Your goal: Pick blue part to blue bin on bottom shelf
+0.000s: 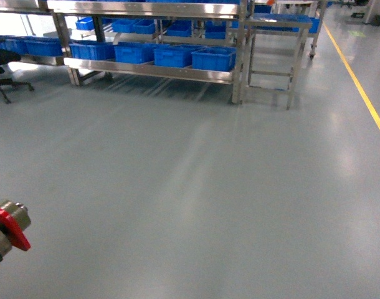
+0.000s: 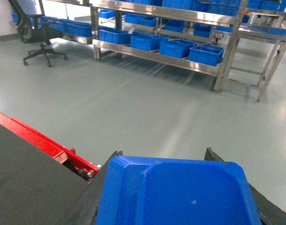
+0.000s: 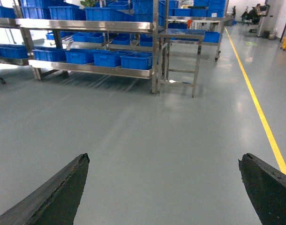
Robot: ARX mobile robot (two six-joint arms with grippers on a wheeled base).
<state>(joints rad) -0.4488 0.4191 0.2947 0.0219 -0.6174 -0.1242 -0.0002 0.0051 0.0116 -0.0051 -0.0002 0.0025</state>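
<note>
Grey floor (image 1: 196, 187), bottom shelf (image 1: 149, 70) ahead, left end effector (image 2: 161, 157) gripping blue part (image 2: 176, 192)

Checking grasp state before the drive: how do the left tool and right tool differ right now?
The left tool carries a blue part between its fingers; the right tool holds nothing. The left tool's fingers sit against the part's sides, while the right tool's fingers are spread wide with bare floor between them. Both face the shelf rack across the floor.
</note>
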